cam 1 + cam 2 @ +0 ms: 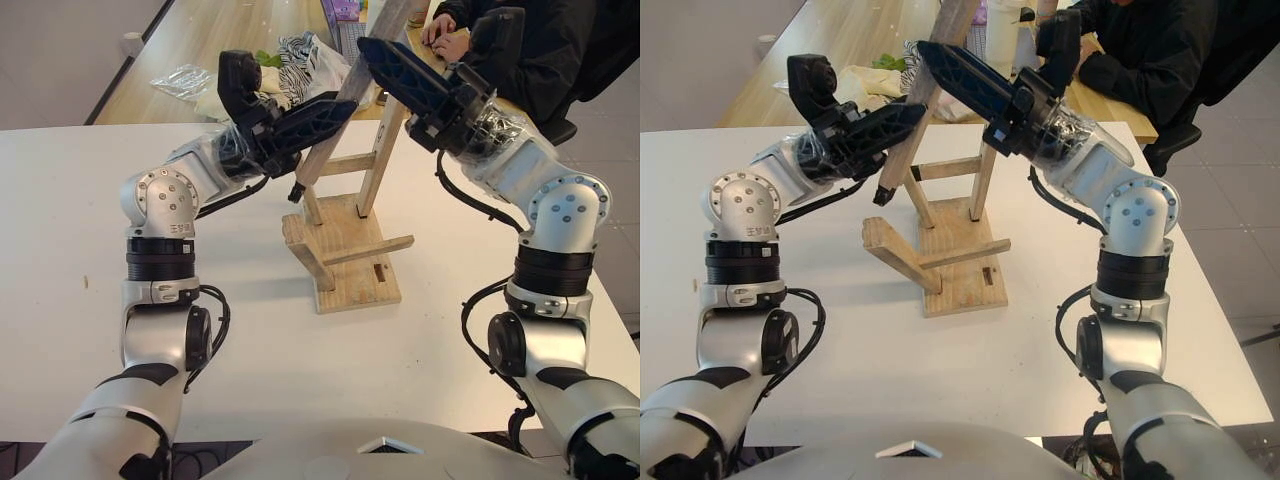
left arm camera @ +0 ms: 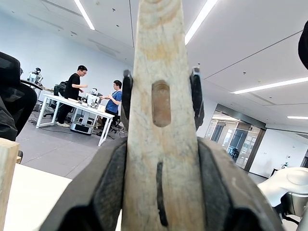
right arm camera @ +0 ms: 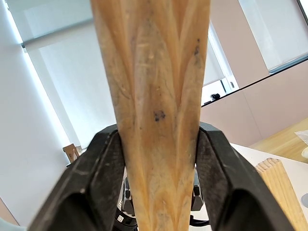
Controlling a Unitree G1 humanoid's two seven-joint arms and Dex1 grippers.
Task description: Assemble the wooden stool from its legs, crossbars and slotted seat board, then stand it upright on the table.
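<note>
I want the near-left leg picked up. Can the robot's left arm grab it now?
Probably not yet. Its jaws are shut on a raised leg, so they're full. The near-left leg itself stands in the seat board.

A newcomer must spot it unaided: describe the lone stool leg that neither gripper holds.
Find the white table and the seat board lying flat on it. Skip the standing frame at the board's far end, and the loose leg held by the left gripper and right gripper. The wanted leg stands in the board's near left corner, crossbar jutting rightward, untouched.
</note>
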